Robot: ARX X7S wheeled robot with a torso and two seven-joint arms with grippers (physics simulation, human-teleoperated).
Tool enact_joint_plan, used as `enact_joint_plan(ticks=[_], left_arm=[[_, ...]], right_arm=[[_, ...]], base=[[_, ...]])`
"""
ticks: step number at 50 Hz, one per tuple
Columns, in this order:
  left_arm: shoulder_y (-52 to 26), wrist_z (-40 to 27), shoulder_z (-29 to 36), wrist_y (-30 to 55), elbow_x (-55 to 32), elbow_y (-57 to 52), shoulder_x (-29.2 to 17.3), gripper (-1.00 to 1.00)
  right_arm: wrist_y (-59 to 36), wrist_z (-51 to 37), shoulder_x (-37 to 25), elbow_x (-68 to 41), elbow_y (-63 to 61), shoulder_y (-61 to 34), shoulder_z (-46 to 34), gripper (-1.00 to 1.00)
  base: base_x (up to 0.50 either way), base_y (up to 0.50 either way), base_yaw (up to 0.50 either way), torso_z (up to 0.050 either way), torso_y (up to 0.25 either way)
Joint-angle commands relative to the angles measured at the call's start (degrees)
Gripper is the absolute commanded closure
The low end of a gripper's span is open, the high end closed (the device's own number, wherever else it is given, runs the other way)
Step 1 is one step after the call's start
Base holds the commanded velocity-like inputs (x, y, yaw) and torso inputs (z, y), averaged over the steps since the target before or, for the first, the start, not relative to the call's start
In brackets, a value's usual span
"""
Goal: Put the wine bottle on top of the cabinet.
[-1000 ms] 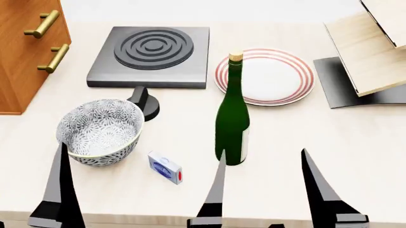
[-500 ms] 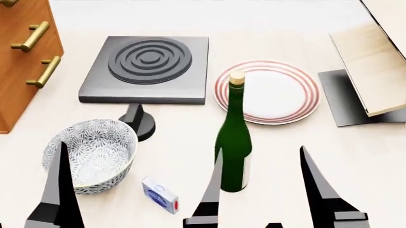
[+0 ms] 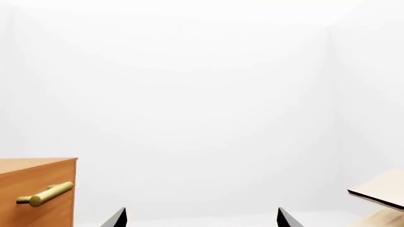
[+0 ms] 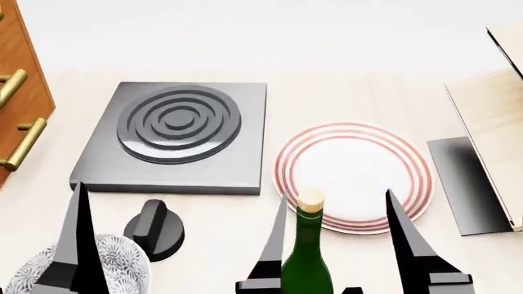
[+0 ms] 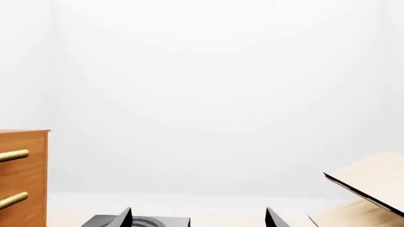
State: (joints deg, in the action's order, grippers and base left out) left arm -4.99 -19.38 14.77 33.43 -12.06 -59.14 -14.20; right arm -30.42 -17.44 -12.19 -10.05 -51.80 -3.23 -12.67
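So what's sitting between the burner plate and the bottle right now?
In the head view only bare tabletop separates the burner plate from the bottle. The black knob sits off that line, nearer the bowl.

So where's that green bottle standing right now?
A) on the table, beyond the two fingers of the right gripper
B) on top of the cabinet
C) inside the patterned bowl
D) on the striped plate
A: in the head view the wine bottle stands beyond the right gripper fingers, unclamped, on the table.
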Motion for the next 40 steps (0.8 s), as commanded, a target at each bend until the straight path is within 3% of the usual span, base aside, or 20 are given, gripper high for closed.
enact_joint_plan(ticks=[1, 22, 40], left_arm=[[-0.47, -1.42, 0.5, 0.09, -1.08, -0.22, -1.02, -1.0], [-0.68, -3.27, 1.29, -1.45, -2.45, 0.57, -2.86, -1.0], [-1.06, -4.49, 2.0, -1.61, -3.12, 0.67, -3.73, -1.0]], right_arm=[[0.65, -1.87, -0.18, 1.27, 0.67, -0.38, -0.13, -1.0], [3.05, -2.29, -1.19, 1.0, 1.31, 0.33, -0.81, -1.0], [2.65, -2.62, -2.02, 1.07, 1.4, 0.05, -1.88, -1.0]], base=[[0.0, 0.0, 0.0, 0.0, 0.015], [0.0, 0.02, 0.0, 0.0, 0.0], [0.0, 0.5, 0.0, 0.0, 0.0]])
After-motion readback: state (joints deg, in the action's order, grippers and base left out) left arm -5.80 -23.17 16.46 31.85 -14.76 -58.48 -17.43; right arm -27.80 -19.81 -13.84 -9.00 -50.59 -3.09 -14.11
